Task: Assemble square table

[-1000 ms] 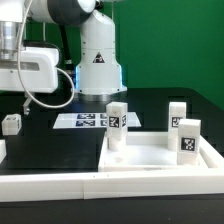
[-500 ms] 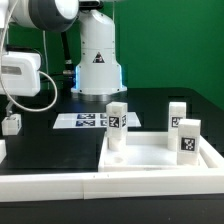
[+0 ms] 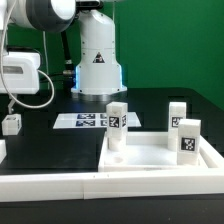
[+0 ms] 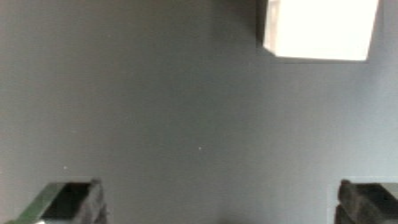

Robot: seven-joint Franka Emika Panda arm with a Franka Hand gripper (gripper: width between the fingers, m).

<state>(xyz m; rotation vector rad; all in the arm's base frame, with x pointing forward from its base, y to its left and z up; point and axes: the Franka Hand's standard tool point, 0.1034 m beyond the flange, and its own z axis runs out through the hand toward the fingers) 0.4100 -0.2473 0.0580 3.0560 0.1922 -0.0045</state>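
Hovering wide open and empty over black worktop (image 4: 178, 130), gripper (image 4: 217, 205) has a loose leg post (image 4: 326, 28) lying ahead, off-centre of its fingers.

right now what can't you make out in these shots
- End effector: in the wrist view only the two finger tips show, cut off by the frame; in the exterior view it is at the left edge of the frame.
- White part in the wrist view: cut by the frame edge, unidentifiable.
- Marker board in the exterior view: partly hidden behind a leg.
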